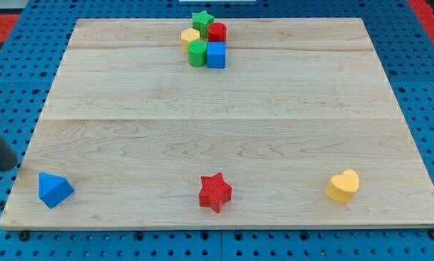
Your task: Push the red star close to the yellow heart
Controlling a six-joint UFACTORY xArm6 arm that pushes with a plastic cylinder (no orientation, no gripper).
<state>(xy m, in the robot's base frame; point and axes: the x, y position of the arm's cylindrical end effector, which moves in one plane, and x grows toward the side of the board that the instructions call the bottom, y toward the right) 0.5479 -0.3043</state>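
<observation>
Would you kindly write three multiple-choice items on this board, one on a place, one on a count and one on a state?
1. Where does the red star lie relative to the yellow heart?
A. To the view's left of it
B. To the view's right of it
C. Above it, at the view's top

2. How many blocks form the cluster at the view's top?
A. Three
B. Five
C. Seven

3. Is the red star touching the yellow heart?
A. Yes, pressed together
B. No, bare board lies between them
C. It is stacked on it

Key: 1 A, the star sits mid-bottom and the heart bottom right; 2 B, two green, one yellow, one red and one blue block; 3 B, wood shows between them.
</observation>
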